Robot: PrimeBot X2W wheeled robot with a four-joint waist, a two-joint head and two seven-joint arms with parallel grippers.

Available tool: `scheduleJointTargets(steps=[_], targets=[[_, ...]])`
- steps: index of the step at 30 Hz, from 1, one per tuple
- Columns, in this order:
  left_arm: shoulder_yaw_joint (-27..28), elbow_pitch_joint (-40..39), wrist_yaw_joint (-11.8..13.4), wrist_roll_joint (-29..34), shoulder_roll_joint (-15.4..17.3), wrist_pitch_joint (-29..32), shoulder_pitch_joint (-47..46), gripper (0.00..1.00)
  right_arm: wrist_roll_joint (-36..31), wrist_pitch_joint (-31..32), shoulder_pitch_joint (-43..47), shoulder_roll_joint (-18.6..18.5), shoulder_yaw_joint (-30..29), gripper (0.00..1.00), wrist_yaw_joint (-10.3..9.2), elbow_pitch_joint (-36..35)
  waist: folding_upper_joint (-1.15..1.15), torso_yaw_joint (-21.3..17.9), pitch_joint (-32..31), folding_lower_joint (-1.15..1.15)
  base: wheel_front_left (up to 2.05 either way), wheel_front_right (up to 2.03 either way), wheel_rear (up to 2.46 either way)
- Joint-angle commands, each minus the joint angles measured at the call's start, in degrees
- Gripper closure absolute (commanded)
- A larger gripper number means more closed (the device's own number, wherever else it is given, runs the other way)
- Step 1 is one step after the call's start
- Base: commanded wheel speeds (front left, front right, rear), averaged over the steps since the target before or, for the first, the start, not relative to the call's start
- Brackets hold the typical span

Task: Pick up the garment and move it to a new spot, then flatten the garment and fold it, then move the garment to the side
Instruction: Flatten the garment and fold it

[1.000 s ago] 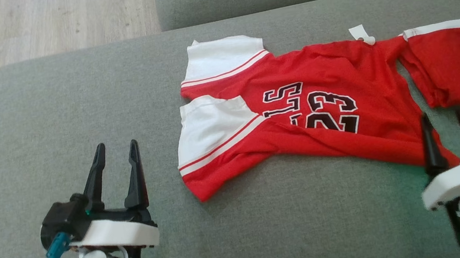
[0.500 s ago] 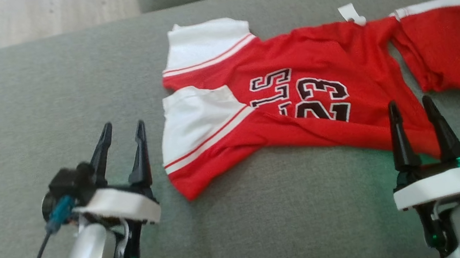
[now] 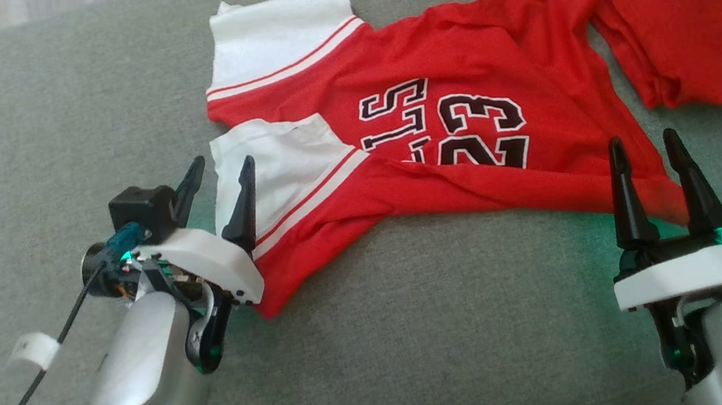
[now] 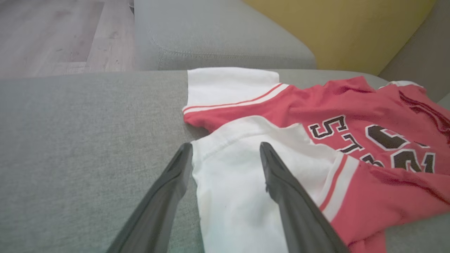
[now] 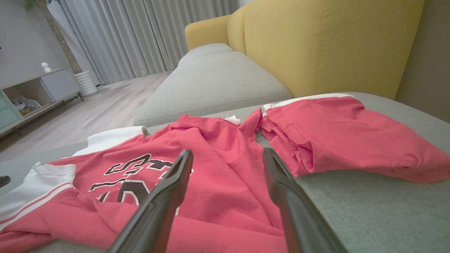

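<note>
"Firstly, the head view: where is the garment (image 3: 463,133), and why are the arms set as they are?"

"It lies spread across the upper middle and right of the frame on the grey sofa cushion (image 3: 45,132), number print upward, creased along its lower edge. The left gripper (image 3: 223,161) stands at lower left, its fingers wide apart and holding nothing, tips at the edge of the white sleeve (image 3: 272,165). The right gripper (image 3: 643,139), at lower right, is equally spread and empty, its tips against the red hem. One arm at each end suggests a two-point lift for the move to a new spot."

"And the left wrist view?"

"Both fingers rise from the bottom edge and straddle the sleeve's outer corner: one lies over bare cushion, the other over white cloth. That probably lines the cloth edge up between the fingers for a pinch. I cannot tell whether they touch it."

"The right wrist view?"

"The spread fingers frame red cloth at centre, with nothing pinched. A separate-looking red fold with a white band (image 5: 344,140) lies at the right, before the yellow backrest (image 5: 316,42). Whether it joins the main body is unclear, so a lift may leave it trailing."
</note>
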Motion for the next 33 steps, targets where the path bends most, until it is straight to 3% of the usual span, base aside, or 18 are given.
scheduleJointTargets(steps=[1, 8, 16, 22, 24, 27, 33], targets=[[1.4, -0.7, -0.2, -0.1, 1.0, 0.3, -2.5, 0.00, -0.1, -0.8, -1.7, -0.4, 1.4, 0.00, -0.04, -1.4, 0.00, -0.4, 0.5, -0.01, 0.00, 0.00, 0.00], [1.2, 4.5, 0.9, 0.6, 2.0, 1.3, -5.2, 0.00, 0.5, -1.0, -2.4, -0.4, 2.3, 0.00, -0.04, -0.7, 0.00, -1.5, 1.4, -0.01, 0.00, 0.00, 0.00], [0.8, 9.0, 0.4, 0.4, 2.3, 0.8, -7.9, 0.00, 0.7, -1.1, -2.5, -0.4, 2.9, 0.00, -0.04, -0.3, 0.00, -2.4, 2.1, -0.01, 0.00, 0.00, 0.00], [-1.6, 12.3, -0.8, -0.7, 2.1, 3.8, -9.4, 0.00, 0.6, -1.2, -2.7, -0.4, 2.8, 0.00, -0.04, -0.1, 0.00, -3.0, 2.7, -0.01, 0.00, 0.00, 0.00], [-2.8, 12.9, -1.1, -1.3, 2.1, 5.0, -9.5, 0.99, 0.5, -1.2, -2.8, -0.4, 2.6, 0.00, -0.04, -0.1, 0.00, -3.1, 2.8, -0.01, 0.00, 0.00, 0.00], [-4.2, 12.9, -1.3, -2.2, 2.3, 5.4, -9.5, 1.00, 0.4, -1.2, -3.0, -0.4, 1.8, 0.00, -0.04, -0.2, 0.00, -3.0, 2.8, -0.01, 0.00, 0.00, 0.00], [-5.1, 11.0, -1.4, -5.2, 3.4, 0.6, -9.7, 1.00, 0.3, -1.2, -2.9, -0.4, 0.3, 0.00, -0.04, 0.6, 0.00, -2.1, 1.6, -0.01, 0.00, 0.00, 0.00]])
